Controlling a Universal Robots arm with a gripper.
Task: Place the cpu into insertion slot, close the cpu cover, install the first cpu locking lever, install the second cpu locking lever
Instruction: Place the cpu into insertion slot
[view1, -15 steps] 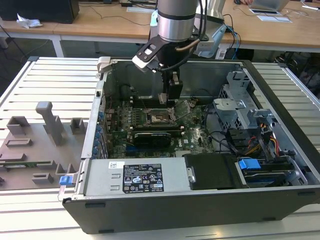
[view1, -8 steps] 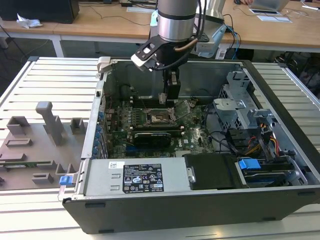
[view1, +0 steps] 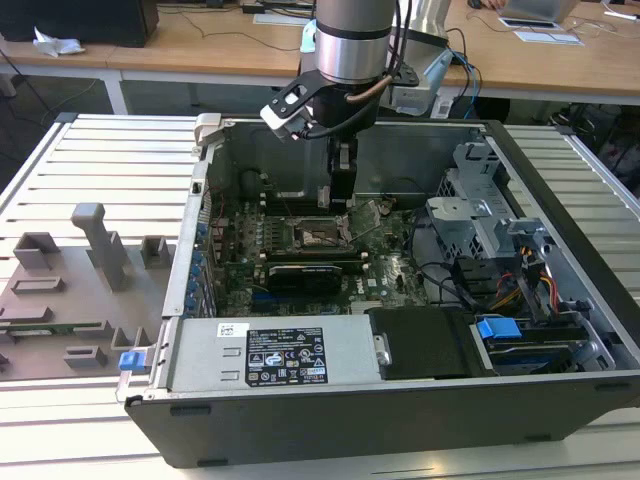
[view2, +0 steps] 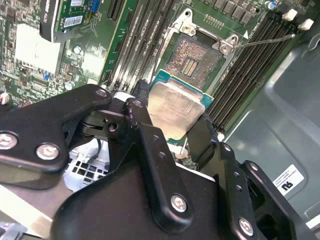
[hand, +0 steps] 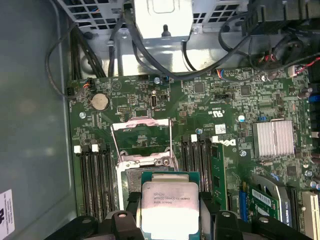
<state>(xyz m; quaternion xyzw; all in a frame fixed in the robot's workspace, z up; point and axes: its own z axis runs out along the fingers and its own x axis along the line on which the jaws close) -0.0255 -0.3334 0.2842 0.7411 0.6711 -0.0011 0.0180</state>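
The gripper (view2: 172, 119) is open to a wide span on the cpu (view2: 176, 111), and its two black fingers (view2: 145, 131) clamp opposite edges of the chip. The silver-grey lid of the cpu faces the cameras, and its green substrate projects beyond the fingertips. In the first wrist view the cpu (hand: 169, 206) sits level between the gripper (hand: 170, 222) pads, partly covering the near edge of the insertion slot (hand: 131, 182). The cpu is not seated: in the second wrist view the contact field of the insertion slot (view2: 192, 57) lies bare just beyond the chip's leading edge. The cpu cover (hand: 140, 122) stands raised at the far side of the slot, with the board visible through its central window. A thin locking lever (view2: 265, 39) projects free from a slot corner across the memory slots (view2: 250, 70). In the exterior view the arm (view1: 350, 40) descends almost vertically into the open computer case (view1: 560, 300). The gripper (view1: 340, 195) points straight down at the motherboard (view1: 390, 270), directly beside the insertion slot (view1: 318, 236). The power supply (view1: 280, 355) occupies the near side of the case.
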